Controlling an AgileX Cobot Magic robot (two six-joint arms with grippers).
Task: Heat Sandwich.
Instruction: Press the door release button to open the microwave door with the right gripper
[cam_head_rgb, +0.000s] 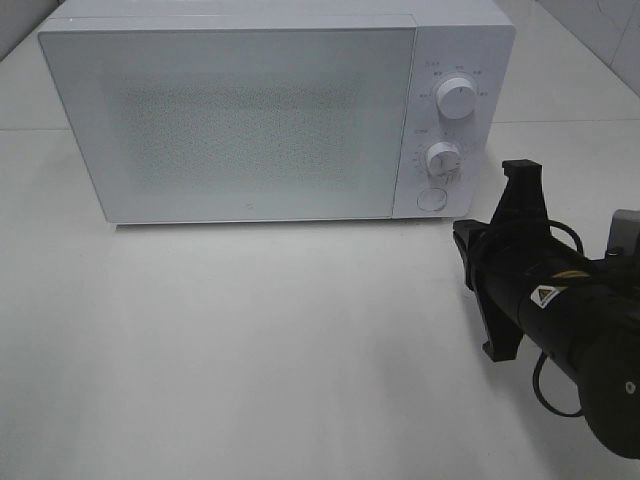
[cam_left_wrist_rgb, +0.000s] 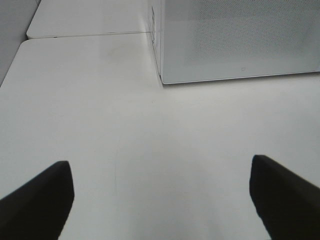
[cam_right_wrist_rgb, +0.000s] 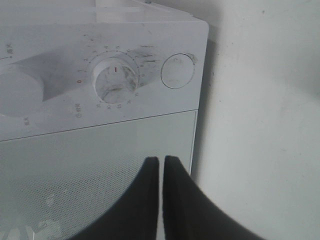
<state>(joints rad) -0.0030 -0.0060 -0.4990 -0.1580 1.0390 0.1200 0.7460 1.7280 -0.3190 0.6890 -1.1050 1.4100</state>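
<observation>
L: my left jaws stood wide apart, one dark finger (cam_left_wrist_rgb: 37, 200) at each edge of the wrist view | R: my right jaws were closed, fingertips (cam_right_wrist_rgb: 147, 180) pressed flat together | ARM: my right arm (cam_head_rgb: 575, 320) reached in low from the right, wrist rolled sideways
</observation>
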